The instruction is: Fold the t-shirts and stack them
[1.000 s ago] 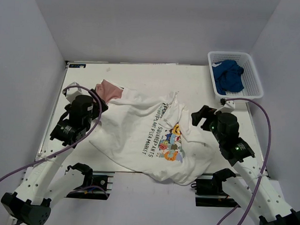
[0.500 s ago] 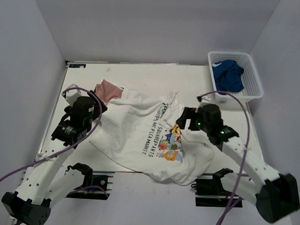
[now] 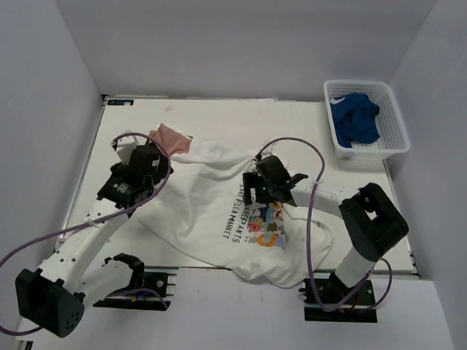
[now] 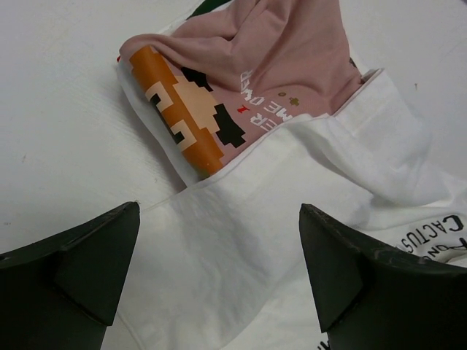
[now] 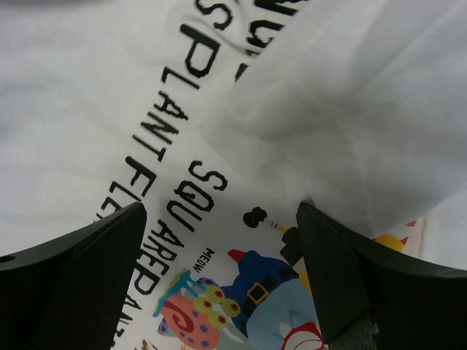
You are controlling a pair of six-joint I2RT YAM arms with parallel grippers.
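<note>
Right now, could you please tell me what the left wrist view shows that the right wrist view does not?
Only the left wrist view shows the pink t-shirt, its orange print and the table. Only the right wrist view shows the colourful cartoon print. Both show the white t-shirt with black lettering, under an open end effector: the left end effector there, the right end effector here.

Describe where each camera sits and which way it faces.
Top external: above, behind the bases, looking down at the table; left arm and right arm show.
Left wrist: faces the pink t-shirt partly under the white t-shirt; open left gripper shows.
Right wrist: faces the cartoon print; open right gripper shows.
All share the white t-shirt.
</note>
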